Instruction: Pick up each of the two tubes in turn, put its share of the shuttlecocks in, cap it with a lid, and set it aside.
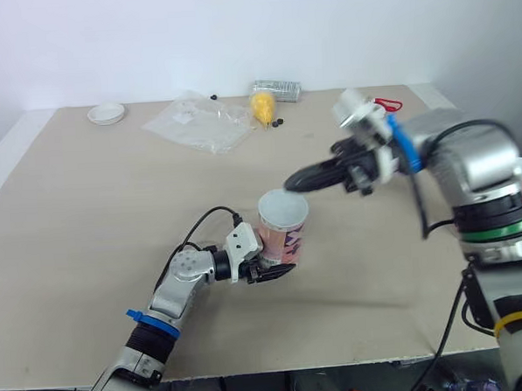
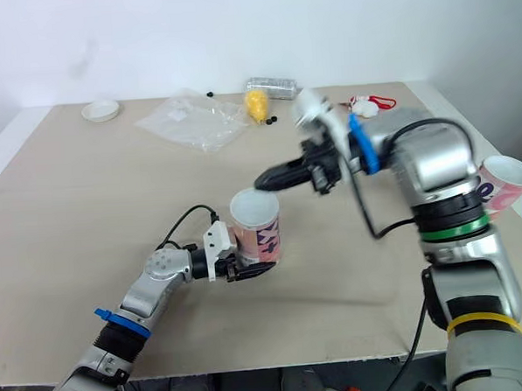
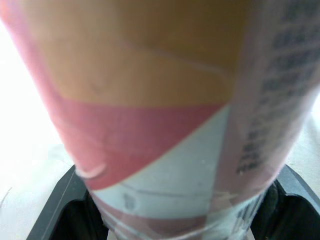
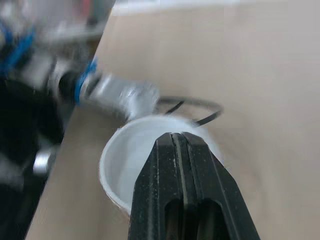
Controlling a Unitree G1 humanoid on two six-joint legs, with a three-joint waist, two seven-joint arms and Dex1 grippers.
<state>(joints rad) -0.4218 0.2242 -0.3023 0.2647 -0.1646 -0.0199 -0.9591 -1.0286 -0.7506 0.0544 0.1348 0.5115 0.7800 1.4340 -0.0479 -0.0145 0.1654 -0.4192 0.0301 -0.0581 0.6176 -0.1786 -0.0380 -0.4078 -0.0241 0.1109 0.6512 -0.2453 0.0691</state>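
Black L gripper [image 1: 274, 270] jaws pinch upright tube [image 1: 283, 238] | R gripper [image 1: 293, 183] jaws pressed together; tips above tube top

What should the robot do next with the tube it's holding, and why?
Probably lower the shut right gripper onto the white lid and press it snug. The lid sits on top of the tube, the right gripper hovers just above it, and the left gripper grips the tube upright near its base.

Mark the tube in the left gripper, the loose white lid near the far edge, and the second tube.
held tube [image 1: 285, 240]: left eye view, printed side wall.
white lid [image 1: 106, 113]: left eye view, centre.
second tube [image 2: 508, 175]: right eye view, its top end.
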